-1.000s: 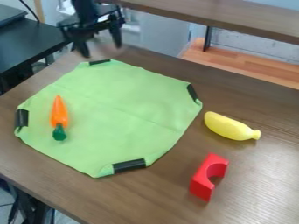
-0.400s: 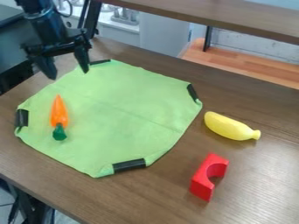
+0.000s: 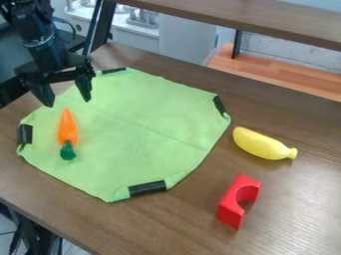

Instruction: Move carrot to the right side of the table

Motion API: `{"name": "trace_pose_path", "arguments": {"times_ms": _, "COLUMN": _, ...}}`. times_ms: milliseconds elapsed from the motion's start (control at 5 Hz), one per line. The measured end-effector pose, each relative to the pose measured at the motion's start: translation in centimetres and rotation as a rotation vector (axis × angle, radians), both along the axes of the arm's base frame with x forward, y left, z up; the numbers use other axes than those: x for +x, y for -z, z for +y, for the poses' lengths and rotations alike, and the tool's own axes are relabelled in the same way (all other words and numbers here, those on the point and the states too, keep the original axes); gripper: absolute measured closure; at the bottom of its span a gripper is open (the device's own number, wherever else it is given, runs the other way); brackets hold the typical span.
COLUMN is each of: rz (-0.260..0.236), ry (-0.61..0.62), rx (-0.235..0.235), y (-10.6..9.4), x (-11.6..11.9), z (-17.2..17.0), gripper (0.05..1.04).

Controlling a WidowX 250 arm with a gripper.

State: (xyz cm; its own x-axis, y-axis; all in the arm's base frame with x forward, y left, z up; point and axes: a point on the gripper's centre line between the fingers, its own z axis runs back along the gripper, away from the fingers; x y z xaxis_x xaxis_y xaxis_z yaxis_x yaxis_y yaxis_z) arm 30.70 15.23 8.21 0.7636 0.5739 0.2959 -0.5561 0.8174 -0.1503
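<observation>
Near the upper L of our view, we see the gripper [image 3: 67, 103], black, hanging w/ its fingers spread, a wide gap btwn the tips. The black arm [image 3: 37, 37] comes down from the upper L corner. We see the fingertips just above the carrot's pointed end in the pic; exact ht. over the table we can't tell.

On the L part of the green cloth [image 3: 143, 124] we've got the carrot [image 3: 68, 130], lying flat. Its orange tip pts. to the far edge of the cloth, its green top to the near edge, w/ the L strip of black tape [image 3: 25, 134] close by. That puts it on the L side of the table [image 3: 293, 209] as we look at it.

Around the cloth's edge we count 3 more black strips: one at the back [image 3: 113, 70], one at the R [image 3: 220, 105], one at the front [image 3: 147, 188]. The fabric is spread out approx. flat, w/ faint creases across it.

To the R of the cloth, on bare wood, we have a yellow banana [image 3: 259, 144] on its side, stem end to the R. Nearer us, apart from both banana & cloth, sits a red block [image 3: 233, 204] w/ a rounded notch. Behind the table we see a brown shelf [image 3: 259, 20].
</observation>
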Motion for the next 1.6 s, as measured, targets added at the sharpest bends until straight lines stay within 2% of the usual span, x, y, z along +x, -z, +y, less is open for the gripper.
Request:
{"name": "trace_pose_path", "arguments": {"times_ms": 200, "rz": -0.004, "ry": -0.002, "rx": 0.056, "y": 0.6, "x": 0.1, "z": 0.5, "gripper": 0.085}}
{"name": "trace_pose_path", "arguments": {"times_ms": 400, "rz": 0.072, "ry": -0.005, "rx": 0.08, "y": 2.3, "x": -0.6, "z": 1.0, "gripper": 0.085}}
{"name": "trace_pose_path", "arguments": {"times_ms": 600, "rz": 0.131, "ry": -0.015, "rx": 0.079, "y": 3.4, "x": -1.2, "z": 1.2, "gripper": 0.085}}
{"name": "trace_pose_path", "arguments": {"times_ms": 800, "rz": 0.132, "ry": -0.018, "rx": 0.074, "y": 3.9, "x": -1.1, "z": 1.2, "gripper": 0.085}}
{"name": "trace_pose_path", "arguments": {"times_ms": 1000, "rz": 0.106, "ry": -0.037, "rx": 0.047, "y": 5.9, "x": -1.2, "z": -0.4, "gripper": 0.107}}
{"name": "trace_pose_path", "arguments": {"times_ms": 1200, "rz": 0.057, "ry": -0.063, "rx": 0.038, "y": 6.7, "x": -1.2, "z": -1.1, "gripper": 0.38}}
{"name": "trace_pose_path", "arguments": {"times_ms": 1400, "rz": 0.014, "ry": -0.052, "rx": 0.007, "y": 6.6, "x": -0.9, "z": -1.7, "gripper": 0.517}}
{"name": "trace_pose_path", "arguments": {"times_ms": 1600, "rz": -0.052, "ry": -0.041, "rx": -0.027, "y": 4.3, "x": -0.2, "z": -2.7, "gripper": 0.518}}
